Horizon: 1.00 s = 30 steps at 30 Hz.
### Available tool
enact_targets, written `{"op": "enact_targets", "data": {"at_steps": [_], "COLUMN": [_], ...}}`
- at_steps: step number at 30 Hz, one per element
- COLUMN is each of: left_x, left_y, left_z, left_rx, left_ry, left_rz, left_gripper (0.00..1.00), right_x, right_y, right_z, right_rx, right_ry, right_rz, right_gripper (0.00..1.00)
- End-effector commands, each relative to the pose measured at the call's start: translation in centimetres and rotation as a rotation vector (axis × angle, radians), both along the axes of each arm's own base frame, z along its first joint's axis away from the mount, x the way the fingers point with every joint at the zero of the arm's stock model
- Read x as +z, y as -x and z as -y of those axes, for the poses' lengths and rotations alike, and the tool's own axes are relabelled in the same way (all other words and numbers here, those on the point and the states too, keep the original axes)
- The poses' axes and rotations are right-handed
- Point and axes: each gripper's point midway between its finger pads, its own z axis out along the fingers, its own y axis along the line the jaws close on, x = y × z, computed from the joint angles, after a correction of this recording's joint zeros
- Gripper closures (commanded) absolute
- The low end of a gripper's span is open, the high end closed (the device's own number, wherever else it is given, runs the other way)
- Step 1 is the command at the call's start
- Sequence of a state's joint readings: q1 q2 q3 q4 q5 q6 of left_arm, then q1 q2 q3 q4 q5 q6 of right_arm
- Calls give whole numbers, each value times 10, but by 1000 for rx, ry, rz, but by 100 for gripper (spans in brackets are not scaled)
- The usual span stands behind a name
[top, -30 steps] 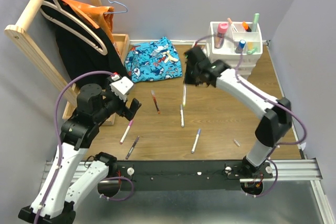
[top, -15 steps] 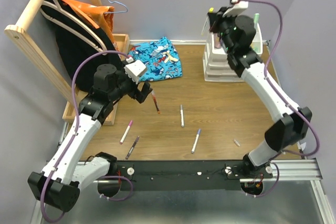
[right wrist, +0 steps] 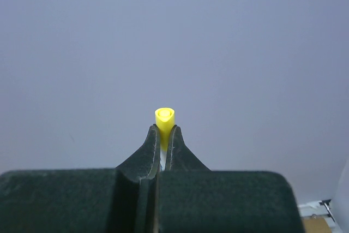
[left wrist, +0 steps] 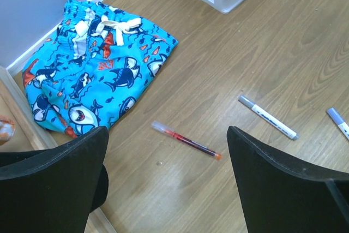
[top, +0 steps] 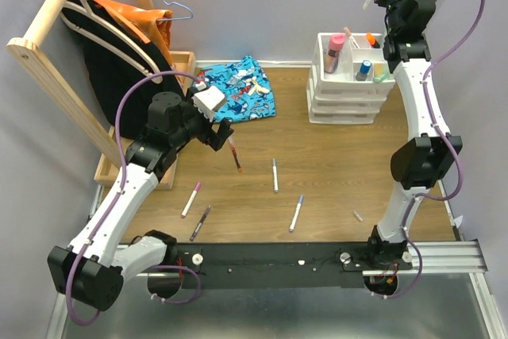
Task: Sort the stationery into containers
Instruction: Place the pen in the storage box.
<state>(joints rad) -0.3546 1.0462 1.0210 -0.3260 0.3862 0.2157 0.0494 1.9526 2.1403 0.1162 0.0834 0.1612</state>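
The wooden table (top: 341, 168) is carrying everything here. Along its 9 o'clock side a wooden clothes rack (top: 48, 53) is leaning, with hangers and dark clothing on it. The white desk organiser (top: 349, 99) is standing at the table's 1 o'clock, and its top compartments are holding several markers and a pink tube (top: 335, 49). A blue shark-print cloth (top: 234, 93) is lying crumpled at 11 o'clock.

The right arm is reaching high in the air by the organiser's 1 o'clock corner. The right gripper (right wrist: 162, 135) is pinching tight on a yellow-ended pen (right wrist: 164, 116), whose end is poking out past the fingertips.

The left gripper (left wrist: 168, 181) is hanging spread wide and empty high above the table, near a red pen (left wrist: 185, 140), which is lying left of centre.

A white pen (top: 275, 174) is lying near the centre. Towards 6 o'clock are a blue-capped pen (top: 295, 213), a pink-tipped pen (top: 190, 198) and a dark pen (top: 200, 222).
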Motion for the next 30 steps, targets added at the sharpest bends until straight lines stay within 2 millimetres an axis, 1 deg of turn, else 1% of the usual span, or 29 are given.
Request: {"op": "enact_targets", "data": {"at_steps": [1, 2, 3, 10, 15, 19, 21, 23, 26, 27, 28, 29, 30], "left_x": [18, 18, 18, 22, 19, 16, 17, 15, 15, 14, 12, 14, 14], "left_y": [-10, -11, -12, -21, -21, -20, -20, -19, -17, -17, -17, -16, -16], "left_z": [1, 2, 3, 8, 7, 7, 5, 5, 5, 5, 5, 5, 5], "left_rx": [16, 13, 12, 16, 20, 20, 26, 27, 25, 25, 26, 25, 25], "left_ry": [26, 28, 29, 52, 50, 48, 47, 45, 48, 48, 49, 55, 55], "left_rz": [59, 58, 55, 57, 46, 37, 41, 37, 38, 38, 35, 40, 39], "left_gripper": [1, 1, 1, 1, 1, 1, 1, 1, 1, 1, 1, 1, 1], "right_x": [-36, -39, -54, -84, -101, -113, -124, -127, -137, -142, -139, -138, -141], "right_y": [-11, -13, -17, -29, -36, -38, -38, -37, -34, -33, -30, -28, -27], "right_z": [-10, -7, -7, 3, 7, 7, 7, 9, 9, 9, 9, 9, 8], "right_rx": [51, 46, 51, 21, 10, 18, 23, 17, 23, 26, 27, 28, 30], "right_ry": [69, 71, 76, 154, 205, 237, 248, 250, 273, 277, 285, 288, 287], "right_rz": [-117, -125, -174, -240, -271, -299, -337, -356, -394, -412, -410, -410, -414], "right_gripper": [99, 99, 99, 99, 99, 99, 99, 99, 99, 96, 91, 73, 64]}}
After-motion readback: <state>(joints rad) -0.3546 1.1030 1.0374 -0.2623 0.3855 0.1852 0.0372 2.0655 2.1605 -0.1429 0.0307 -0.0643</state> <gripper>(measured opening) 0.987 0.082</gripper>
